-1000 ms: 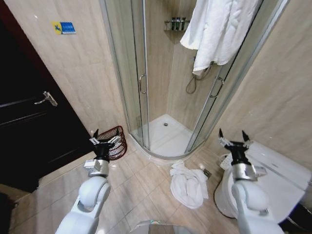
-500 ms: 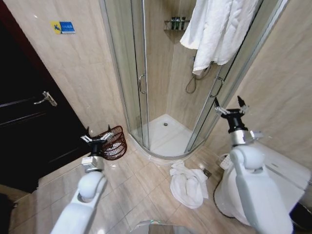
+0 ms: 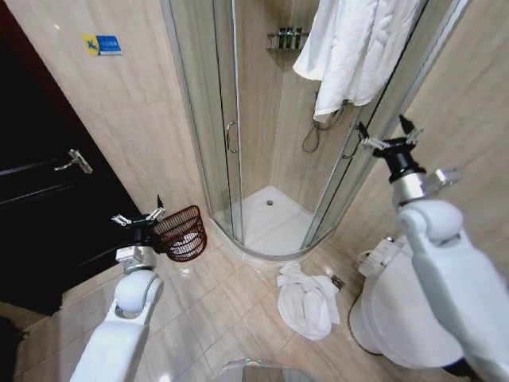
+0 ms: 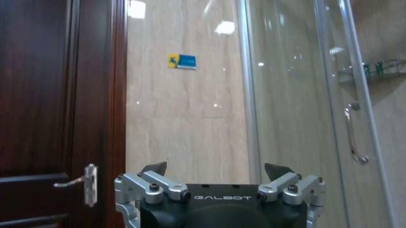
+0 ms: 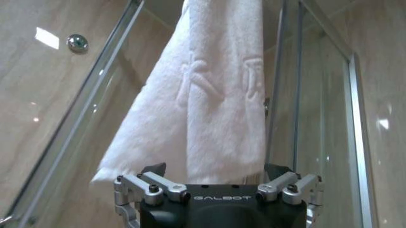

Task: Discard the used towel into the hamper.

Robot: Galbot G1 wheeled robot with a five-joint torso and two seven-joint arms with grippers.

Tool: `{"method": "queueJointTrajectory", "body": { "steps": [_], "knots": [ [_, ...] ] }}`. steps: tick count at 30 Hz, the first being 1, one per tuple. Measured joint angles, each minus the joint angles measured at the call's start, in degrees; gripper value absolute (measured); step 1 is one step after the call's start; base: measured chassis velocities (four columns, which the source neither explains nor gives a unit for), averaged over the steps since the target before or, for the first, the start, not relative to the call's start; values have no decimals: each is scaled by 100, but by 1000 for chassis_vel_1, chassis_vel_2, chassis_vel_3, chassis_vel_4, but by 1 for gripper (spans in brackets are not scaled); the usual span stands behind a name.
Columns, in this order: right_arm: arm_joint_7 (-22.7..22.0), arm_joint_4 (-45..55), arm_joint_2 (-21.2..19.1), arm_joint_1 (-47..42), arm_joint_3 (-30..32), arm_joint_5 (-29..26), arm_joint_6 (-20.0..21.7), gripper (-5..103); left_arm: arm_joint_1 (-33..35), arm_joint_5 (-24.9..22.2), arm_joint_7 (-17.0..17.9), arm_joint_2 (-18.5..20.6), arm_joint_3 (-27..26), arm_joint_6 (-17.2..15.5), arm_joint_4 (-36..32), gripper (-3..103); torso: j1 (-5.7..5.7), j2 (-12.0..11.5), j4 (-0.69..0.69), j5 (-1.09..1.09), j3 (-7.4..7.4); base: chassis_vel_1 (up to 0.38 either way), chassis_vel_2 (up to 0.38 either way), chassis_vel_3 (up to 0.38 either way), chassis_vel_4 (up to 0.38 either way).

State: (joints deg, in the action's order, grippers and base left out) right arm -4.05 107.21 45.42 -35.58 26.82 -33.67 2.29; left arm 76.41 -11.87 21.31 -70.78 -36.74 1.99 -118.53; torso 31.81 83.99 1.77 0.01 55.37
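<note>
Rising toward hanging white towel (image 3: pixel 350 48), right tool (image 3: pixel 386 135) gaped empty | left tool (image 3: pixel 137 216), open, swung beside hamper (image 3: pixel 182 232) | grasp pending

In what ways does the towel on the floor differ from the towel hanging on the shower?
The floor towel lies crumpled in a heap on the tiles, in front of the shower; the hanging towel is draped high over the shower frame and falls in long folds. The hanging towel looks larger. The raised right gripper, open, is just below the hanging towel, while no gripper is close to the floor towel. Both are white.
</note>
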Motion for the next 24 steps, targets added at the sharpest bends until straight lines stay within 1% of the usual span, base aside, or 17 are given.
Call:
{"method": "queueJointTrajectory", "body": {
  "steps": [2,3,4,5,7,8,9,11,12,13,14,15,18,19,21,22,24],
  "knots": [
    [-51,-308,-44,619,-405,-72,39,100,32,58,-44,-84,76,11,30,100,0,0,1,-2,0,0,0,0,0],
    [-67,-465,-43,924,-591,-109,60,100,41,69,-64,-102,95,16,41,100,0,0,0,2,0,0,0,0,0],
    [-67,-465,-43,924,-591,-109,60,100,41,69,-64,-102,95,16,41,100,0,0,0,2,0,0,0,0,0],
    [-85,-660,-26,1368,-833,-142,90,100,50,85,-97,-124,109,22,51,100,0,0,1,2,0,0,0,0,0],
    [-108,-930,29,2037,-1179,-190,147,100,58,93,-131,-147,131,25,55,100,0,0,1,-4,0,0,0,0,0],
    [-129,-1037,51,2325,-1338,-216,195,100,69,88,-141,-151,142,25,51,100,1,0,2,-4,0,0,0,0,0],
    [-129,-1037,51,2325,-1338,-216,195,100,69,88,-141,-151,142,25,51,100,1,0,2,-4,0,0,0,0,0],
    [-191,-1241,91,2931,-1685,-280,337,100,107,56,-245,-151,150,21,-3,100,1,0,2,-1,0,0,0,0,0],
    [-191,-1241,91,2931,-1685,-280,337,100,107,56,-245,-151,150,21,-3,100,1,0,2,-1,0,0,0,0,0],
    [-218,-1319,119,3208,-1823,-314,413,100,121,54,-274,-151,162,26,-13,100,1,0,2,2,0,0,0,0,0],
    [-257,-1389,162,3517,-1975,-356,501,100,131,54,-282,-154,175,47,-13,100,0,0,0,0,0,0,0,0,0],
    [-257,-1389,162,3517,-1975,-356,501,100,131,54,-282,-154,175,47,-13,100,0,0,0,0,0,0,0,0,0],
    [-428,-1730,388,4459,-2462,-465,644,100,192,70,-294,-219,185,106,-14,100,-1,0,0,-3,-1,0,0,0,0],
    [-428,-1730,388,4459,-2462,-465,644,100,192,70,-294,-219,185,106,-14,100,-1,0,0,-3,-1,0,0,0,0],
    [-499,-2040,570,4927,-2725,-465,659,100,230,92,-293,-261,193,153,-36,100,-1,0,0,-1,-1,0,0,0,0],
    [-499,-2040,570,4927,-2725,-465,659,100,230,92,-293,-261,193,153,-36,100,-1,0,0,-1,-1,0,0,0,0],
    [-616,-2403,793,5348,-2962,-441,662,100,261,110,-294,-290,197,199,-55,100,0,0,1,-3,-1,0,0,0,0]
  ]
}}
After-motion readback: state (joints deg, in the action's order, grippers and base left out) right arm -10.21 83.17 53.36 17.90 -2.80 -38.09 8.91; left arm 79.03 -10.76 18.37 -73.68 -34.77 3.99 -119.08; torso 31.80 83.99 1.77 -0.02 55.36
